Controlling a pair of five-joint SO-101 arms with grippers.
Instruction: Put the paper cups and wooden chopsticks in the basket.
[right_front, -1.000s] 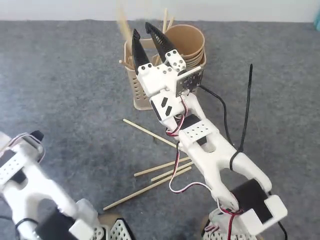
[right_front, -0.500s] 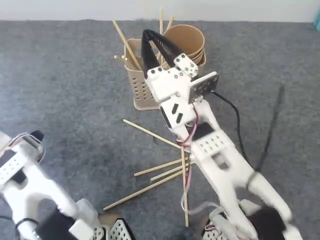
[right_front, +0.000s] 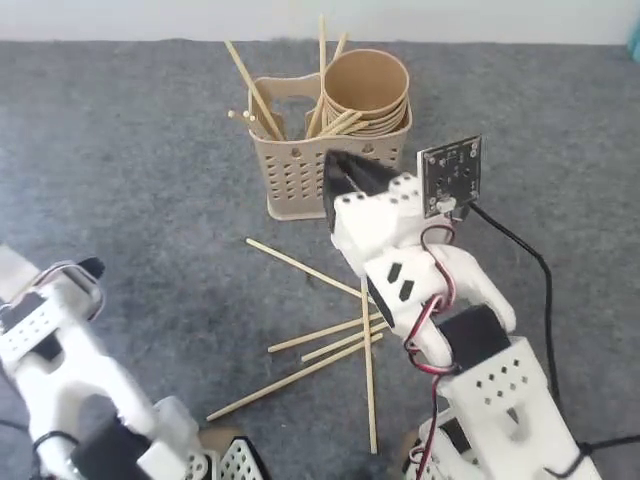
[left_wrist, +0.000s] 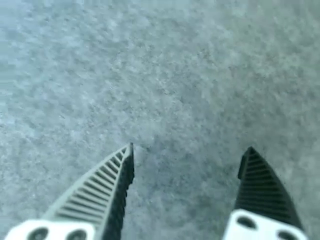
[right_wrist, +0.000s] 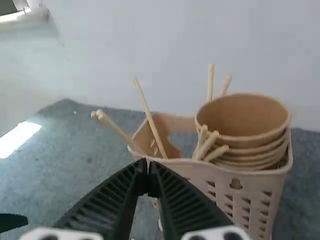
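The beige slotted basket (right_front: 295, 175) (right_wrist: 235, 187) stands on the grey carpet at the back. It holds a stack of brown paper cups (right_front: 367, 88) (right_wrist: 243, 125) and several wooden chopsticks (right_front: 252, 92) (right_wrist: 148, 119) leaning upright. Several more chopsticks (right_front: 325, 333) lie on the carpet in front of it. My right gripper (right_front: 335, 165) (right_wrist: 147, 167) is shut and empty, just in front of the basket's near wall. At the near left, my left gripper (left_wrist: 187, 160) (right_front: 85, 272) hangs open over bare carpet.
A white wall (right_wrist: 175, 45) runs behind the carpet. The right arm's body (right_front: 460, 340) crosses the near right of the carpet, beside the loose chopsticks. Bare carpet (right_front: 130, 170) lies left of the basket.
The right gripper was open above the basket; it has shut and drawn back to the basket's front. A chopstick that was blurred above the basket now leans inside it.
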